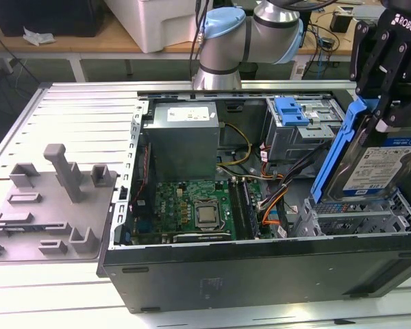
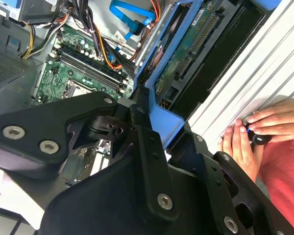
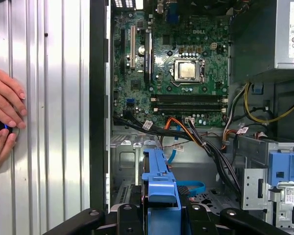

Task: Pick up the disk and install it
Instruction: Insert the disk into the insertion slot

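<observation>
**Disk pinched on edge over the open case**

In the exterior view the gripper (image 1: 382, 115) has its fingers pressed onto the blue rail frame of the disk (image 1: 378, 164). It holds the disk on edge and tilted, with the white-and-blue label turned toward the camera. The disk hangs directly below the gripper, over a bare metal bay (image 1: 356, 219) in the computer case (image 1: 260, 271). Whether its lower edge touches that bay is hard to tell from this angle.

The second wrist view shows the disk's other face (image 2: 186, 63), a green circuit board with a row of connector pins inside the blue frame. The gripper (image 2: 164, 129) has one black finger on each side of it. The first wrist view looks straight along the blue frame (image 3: 159, 183), which runs between the fingers of the gripper (image 3: 160, 215).

Beyond the gripper, that view shows the motherboard (image 3: 171, 63) with its processor socket (image 3: 188, 71). It also shows bundled cables (image 3: 206, 142) and the blue bracket (image 3: 286, 169) on the drive cage.

Both wrist views show a person's hands (image 2: 264, 122) (image 3: 2, 112) beside the case, resting on the ribbed table around a small dark object.

The exterior view also takes in the grey power supply (image 1: 185, 137) and a grey moulded fixture (image 1: 55, 199), well apart from the gripper.

There is printed lettering on the disk's label, the power supply's sticker, the motherboard and the gripper's body.
</observation>
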Controlling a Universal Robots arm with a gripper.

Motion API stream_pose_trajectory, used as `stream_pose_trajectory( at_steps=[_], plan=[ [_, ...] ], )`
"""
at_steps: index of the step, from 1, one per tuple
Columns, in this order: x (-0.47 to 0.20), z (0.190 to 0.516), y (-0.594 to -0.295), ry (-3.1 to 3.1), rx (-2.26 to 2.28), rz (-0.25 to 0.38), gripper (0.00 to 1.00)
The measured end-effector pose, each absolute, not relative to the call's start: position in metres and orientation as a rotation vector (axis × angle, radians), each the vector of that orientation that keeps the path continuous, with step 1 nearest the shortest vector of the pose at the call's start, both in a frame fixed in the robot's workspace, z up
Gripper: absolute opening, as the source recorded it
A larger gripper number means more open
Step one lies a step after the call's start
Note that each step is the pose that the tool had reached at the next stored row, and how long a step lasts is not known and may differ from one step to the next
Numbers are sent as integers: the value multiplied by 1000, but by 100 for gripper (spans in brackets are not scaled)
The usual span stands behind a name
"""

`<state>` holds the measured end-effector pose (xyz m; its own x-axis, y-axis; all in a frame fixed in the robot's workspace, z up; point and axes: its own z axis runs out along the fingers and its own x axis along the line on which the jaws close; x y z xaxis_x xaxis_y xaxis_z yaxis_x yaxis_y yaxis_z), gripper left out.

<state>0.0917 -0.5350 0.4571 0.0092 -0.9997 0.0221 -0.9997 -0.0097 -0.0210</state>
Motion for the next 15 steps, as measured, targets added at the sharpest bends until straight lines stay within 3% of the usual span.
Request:
stream_pose_trajectory(
  at_steps=[15],
  plan=[
    [92,453,-535,-2210,2231,48,37]
  ],
)
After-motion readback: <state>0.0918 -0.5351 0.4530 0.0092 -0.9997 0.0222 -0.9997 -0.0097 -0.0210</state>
